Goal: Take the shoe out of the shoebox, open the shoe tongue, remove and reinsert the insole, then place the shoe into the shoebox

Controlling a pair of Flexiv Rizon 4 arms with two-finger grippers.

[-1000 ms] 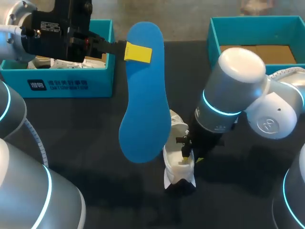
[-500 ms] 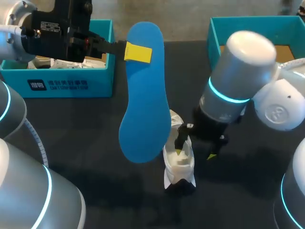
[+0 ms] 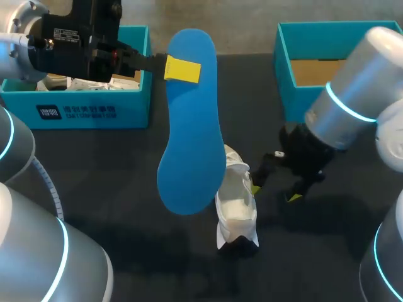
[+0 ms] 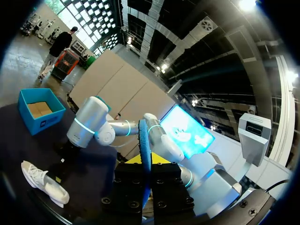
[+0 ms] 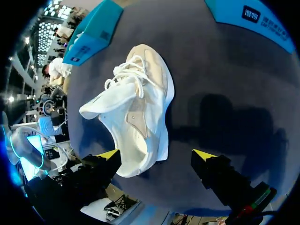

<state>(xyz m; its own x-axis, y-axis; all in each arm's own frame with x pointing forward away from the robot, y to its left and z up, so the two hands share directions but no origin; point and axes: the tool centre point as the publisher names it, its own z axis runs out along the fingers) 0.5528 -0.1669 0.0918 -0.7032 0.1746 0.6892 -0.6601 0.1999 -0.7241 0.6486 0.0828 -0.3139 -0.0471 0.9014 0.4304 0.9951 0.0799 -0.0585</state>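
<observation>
Pinching the flat blue foam insole point(image 3: 189, 119) in the left jaws above the black desk point(image 3: 113, 170). Hovering empty, wide-open right jaws beside the white lace-up shoe point(image 3: 236, 211) at mid-desk. Seemingly awaiting reinsertion, then return to the teal shoebox point(image 3: 284, 82).

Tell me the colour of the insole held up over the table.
The insole is bright blue, clearest in the head view.
</observation>
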